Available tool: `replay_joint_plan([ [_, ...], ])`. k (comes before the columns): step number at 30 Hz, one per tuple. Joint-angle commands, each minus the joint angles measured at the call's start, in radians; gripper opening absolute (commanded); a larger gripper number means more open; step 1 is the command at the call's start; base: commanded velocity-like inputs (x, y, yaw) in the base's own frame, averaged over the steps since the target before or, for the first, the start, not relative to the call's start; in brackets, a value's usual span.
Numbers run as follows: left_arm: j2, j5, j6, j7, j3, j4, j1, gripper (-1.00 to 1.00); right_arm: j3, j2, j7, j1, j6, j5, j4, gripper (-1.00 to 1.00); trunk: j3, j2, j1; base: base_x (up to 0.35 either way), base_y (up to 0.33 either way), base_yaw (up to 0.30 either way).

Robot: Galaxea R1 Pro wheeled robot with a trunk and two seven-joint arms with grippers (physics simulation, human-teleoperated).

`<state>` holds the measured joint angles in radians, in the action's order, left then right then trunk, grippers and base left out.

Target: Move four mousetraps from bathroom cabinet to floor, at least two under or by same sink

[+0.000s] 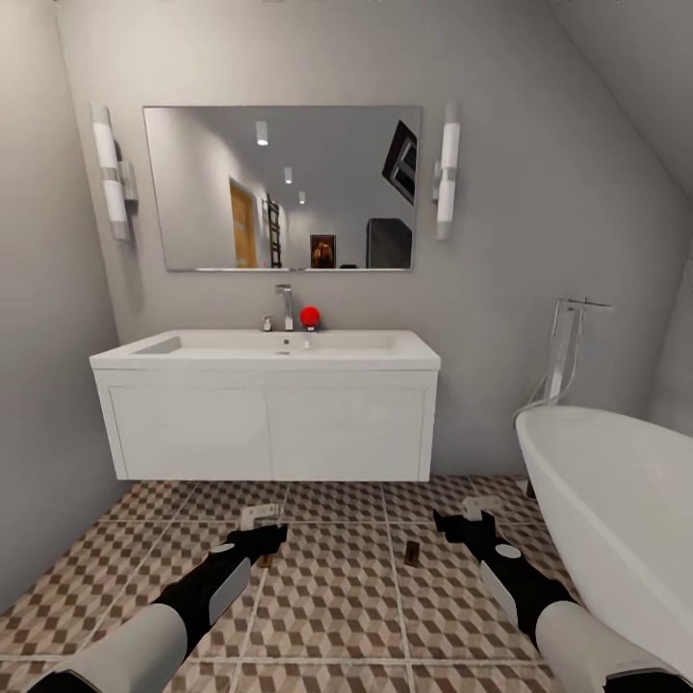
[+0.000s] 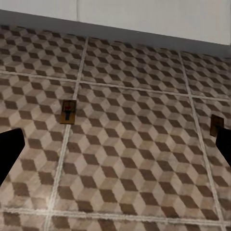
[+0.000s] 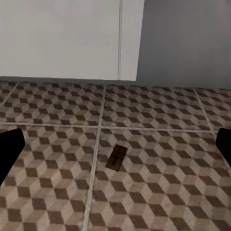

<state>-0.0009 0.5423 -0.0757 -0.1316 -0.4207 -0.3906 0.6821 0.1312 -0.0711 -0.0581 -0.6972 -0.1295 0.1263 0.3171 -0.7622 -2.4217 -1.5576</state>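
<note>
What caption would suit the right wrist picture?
A mousetrap lies flat on the cube-patterned bathroom floor before the white vanity.

Bathroom: sink [image 1: 265, 351], mirror [image 1: 282, 188], bathtub [image 1: 616, 510].

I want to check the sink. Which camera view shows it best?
The head view: the whole sink shows there, basin, tap and vanity front. The left wrist view catches just a strip of its white base; the right wrist view shows a corner of its front.
</note>
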Motion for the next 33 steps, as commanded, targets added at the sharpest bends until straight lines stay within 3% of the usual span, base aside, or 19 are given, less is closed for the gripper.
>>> replay_joint_plan([
  [1, 0.001, 0.007, -0.004, -0.008, -0.007, -0.002, 0.0, 1.0, 0.007, -0.001, -0.002, -0.001, -0.004, 0.01, -0.001, 1.0, 0.002, 0.007, 0.004, 0.0, 0.0, 0.0],
  [33, 0.006, 0.007, -0.003, -0.028, -0.008, -0.003, 0.0, 1.0, 0.007, 0.006, -0.002, -0.001, -0.004, 0.016, -0.006, 1.0, 0.102, 0.231, 0.127, 0.0, 0.0, 0.0],
])
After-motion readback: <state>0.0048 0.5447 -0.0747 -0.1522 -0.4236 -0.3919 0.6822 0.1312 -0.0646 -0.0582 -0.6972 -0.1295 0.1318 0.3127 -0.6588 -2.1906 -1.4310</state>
